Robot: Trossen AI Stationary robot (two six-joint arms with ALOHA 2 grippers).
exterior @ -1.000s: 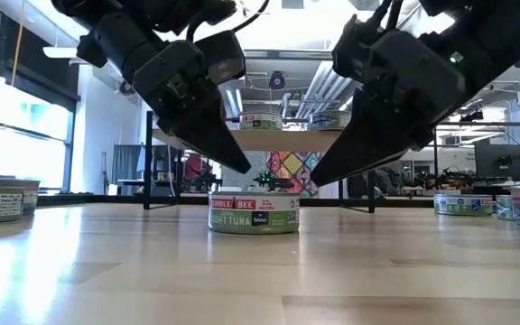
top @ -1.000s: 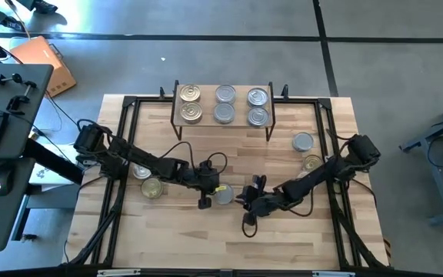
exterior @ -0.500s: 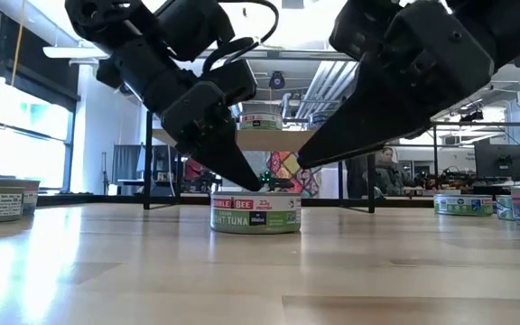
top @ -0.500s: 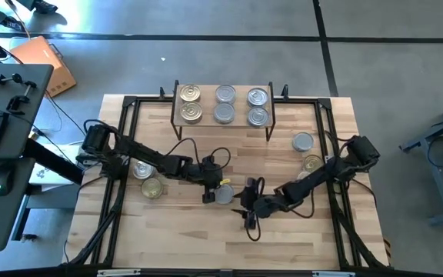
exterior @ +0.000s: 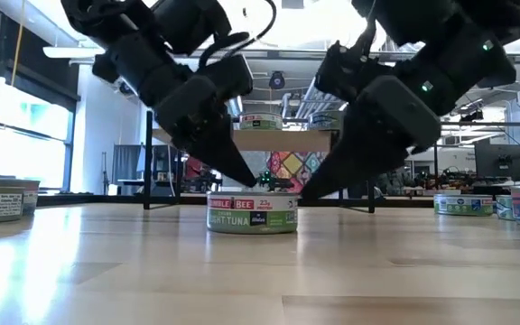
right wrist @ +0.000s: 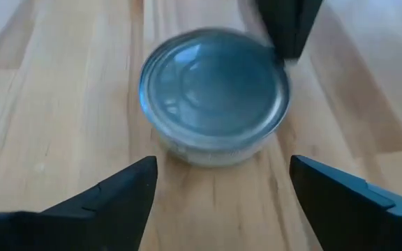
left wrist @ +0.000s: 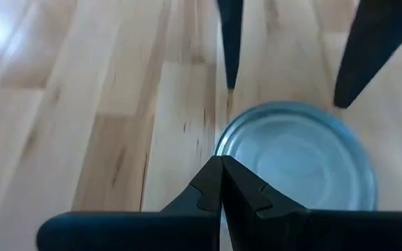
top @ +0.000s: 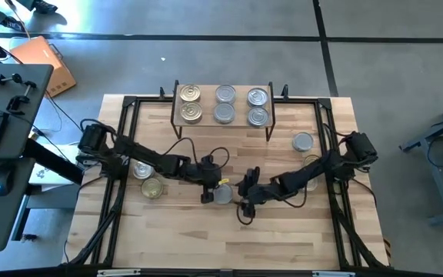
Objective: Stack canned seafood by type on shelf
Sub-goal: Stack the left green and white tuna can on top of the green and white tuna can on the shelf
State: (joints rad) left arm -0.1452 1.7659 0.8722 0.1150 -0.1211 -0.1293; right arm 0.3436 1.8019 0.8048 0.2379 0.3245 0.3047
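Silvery on top and wrapped in a tuna label, the centre tin [top: 223, 194] sits flat on the wood surface [top: 206, 238], and everything else is placed from it. Just beside it on one side, the left pincer [top: 207, 197] has its fingers pressed together, tips touching or almost touching the tin's rim in the left wrist view. On the opposite side the right pincer [top: 242, 198] is spread wide and faces the tin, holding nothing; its fingers stand to either side of the tin but short of it.

The step in hand looks like a pickup of this tin by the right arm, with the left steadying it. My reading is that the next move calls for the right pincer to advance until the fingers bracket the tin, then close on its side wall and lift clear.

Count, working outward from that tin: two tins [top: 146, 178] lie well to its left pincer side, a silvery one and a gold one touching or nearly so. Three more tins [top: 307, 152] lie by the right arm, two silvery and one gold. Farthest off, the shelf [top: 223, 125] carries six tins [top: 224, 104] in three columns of two: two gold, four silvery. Twelve tins in all.
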